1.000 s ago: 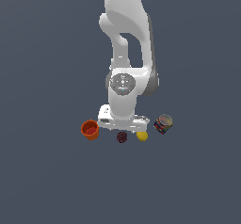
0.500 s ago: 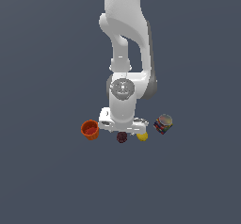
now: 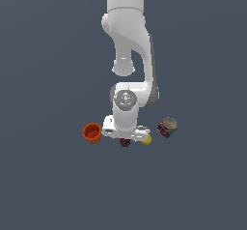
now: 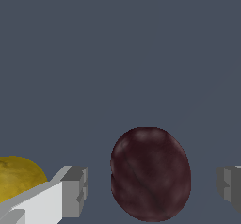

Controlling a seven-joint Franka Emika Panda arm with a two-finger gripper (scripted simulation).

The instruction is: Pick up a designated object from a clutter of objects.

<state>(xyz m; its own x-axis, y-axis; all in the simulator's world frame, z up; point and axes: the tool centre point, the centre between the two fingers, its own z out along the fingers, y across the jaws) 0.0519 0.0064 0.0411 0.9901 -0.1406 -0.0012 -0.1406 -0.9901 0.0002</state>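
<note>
— Now, the row, from the exterior view's left?
— Cup (image 3: pixel 92 133), upright, apart from the rest. Then ball (image 3: pixel 125 142), lemon (image 3: pixel 146 139) just beside it, multicoloured cube, furthest right.
— And the hand (image 3: pixel 126 136)?
— Low over the ball, released. In the wrist view the ball (image 4: pixel 150 173) sits between both fingers (image 4: pixel 75 190), gaps either side, no contact. Lemon (image 4: pixel 20 178) lies outside one finger.

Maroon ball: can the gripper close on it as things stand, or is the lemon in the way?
Probably yes. In the wrist view the maroon ball sits between the open fingers of the gripper, gaps both sides; the lemon lies outside one finger.
</note>
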